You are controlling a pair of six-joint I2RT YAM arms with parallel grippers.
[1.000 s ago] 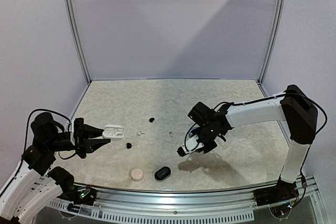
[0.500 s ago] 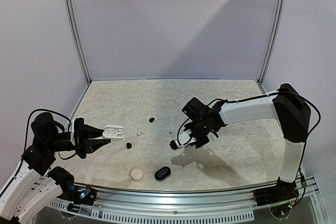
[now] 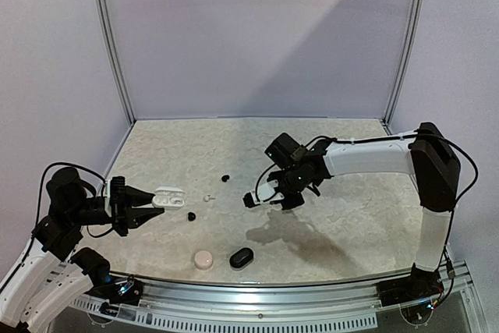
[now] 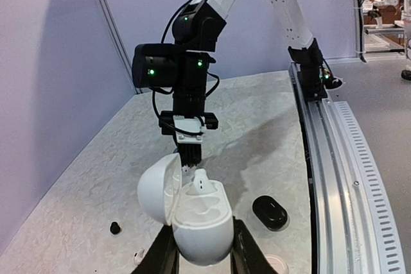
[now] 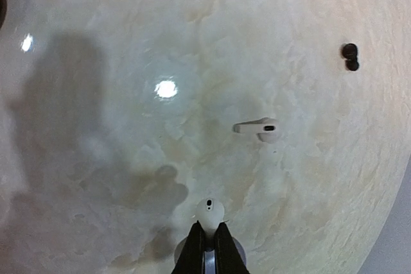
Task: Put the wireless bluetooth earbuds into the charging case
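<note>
1. The left gripper (image 3: 153,203) is clamped on the white charging case (image 4: 200,219). The case body sits between the two fingers (image 4: 163,256), and its lid (image 4: 156,187) is swung open to one side.
2. A seated white earbud (image 4: 201,180) is lodged upright in the case, just beyond the left fingertips.
3. The right gripper (image 3: 251,200) is clenched on a held white earbud (image 5: 210,210). The rounded head of the bud protrudes just past the fingertips and is carried above the table (image 3: 343,232).
4. The right fingertips are pointed down to the right of the open case and are apart from it.
5. A loose white earbud (image 5: 259,129) lies on the table ahead of the right fingertips, slightly to one side and untouched.
6. A first black earbud (image 3: 191,216) lies just past the left fingertips, beside the case.
7. A second black earbud (image 3: 225,178) lies between the two grippers, well apart from both sets of fingers.
8. A black case (image 4: 270,212), closed, lies well away from the left fingers, on the rail side.
9. A round pale case (image 3: 203,259) lies just beside the black case.
</note>
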